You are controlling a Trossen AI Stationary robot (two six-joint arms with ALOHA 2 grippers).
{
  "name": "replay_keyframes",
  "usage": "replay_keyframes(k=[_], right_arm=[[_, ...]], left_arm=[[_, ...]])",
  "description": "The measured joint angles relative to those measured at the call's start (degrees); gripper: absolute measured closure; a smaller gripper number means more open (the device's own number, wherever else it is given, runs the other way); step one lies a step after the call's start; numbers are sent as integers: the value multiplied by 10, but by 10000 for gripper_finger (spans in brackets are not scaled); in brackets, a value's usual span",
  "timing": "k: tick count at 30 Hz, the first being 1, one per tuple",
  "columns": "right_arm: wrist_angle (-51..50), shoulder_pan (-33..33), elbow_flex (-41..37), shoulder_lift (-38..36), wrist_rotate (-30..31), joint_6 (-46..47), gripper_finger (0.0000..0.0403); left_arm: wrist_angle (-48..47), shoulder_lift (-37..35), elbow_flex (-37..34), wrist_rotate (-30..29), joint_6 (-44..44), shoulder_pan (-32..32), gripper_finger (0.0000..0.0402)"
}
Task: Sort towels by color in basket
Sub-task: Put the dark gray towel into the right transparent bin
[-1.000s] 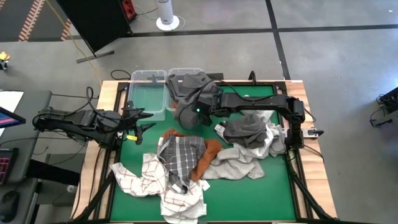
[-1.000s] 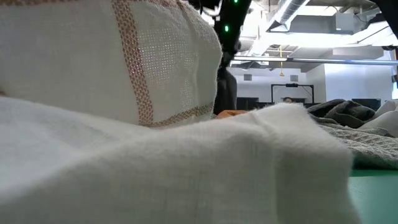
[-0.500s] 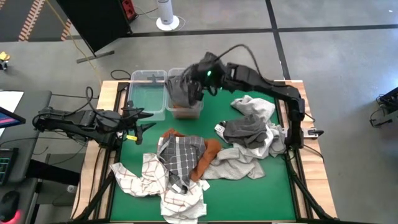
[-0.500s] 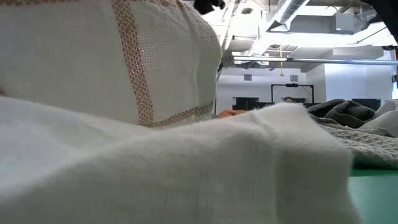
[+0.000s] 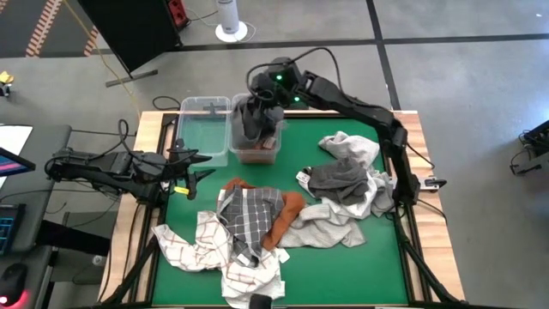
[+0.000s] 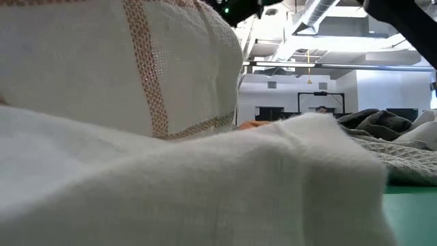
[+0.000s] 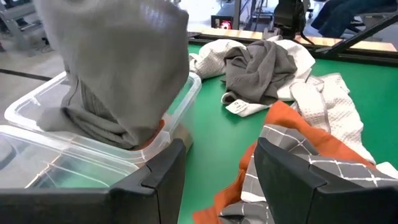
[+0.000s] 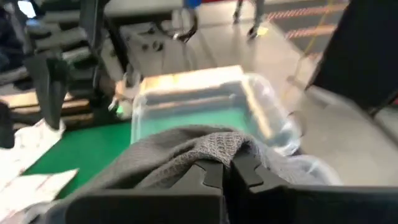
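My right tool (image 5: 257,101) is pinched fully closed on a dark grey towel (image 5: 252,122), which hangs limp over the right-hand clear bin (image 5: 276,148) at the far left of the worktop (image 5: 334,257). To do this well I judge I should lower until the cloth's tail settles inside the walls, then release, so no corner drapes over the rim. My left tool (image 5: 196,166) waits open and empty just near of the left bin (image 5: 193,107). That bin is rigid, glossy see-through plastic with rounded corners. The hanging towel looks thick, waffle-knit and floppy. Rust-orange cloth (image 5: 281,225), a grey grid towel (image 5: 249,210) and white checked towels (image 5: 206,249) lie crumpled in a heap nearer me.
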Motion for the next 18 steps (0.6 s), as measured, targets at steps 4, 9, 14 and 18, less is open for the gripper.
replay_keyframes(k=[4,9,14,18], right_arm=[[19,-8,0,27,-22,19,383],[-21,-27,0,60,-17,39,383],[-43,-37,0,96,-13,44,383],[-51,-29,0,124,-6,35,383]], left_arm=[[2,0,0,0,5,0,221],[3,0,0,-6,7,0,221],[6,0,0,-11,17,0,221],[5,0,0,-21,17,1,221]])
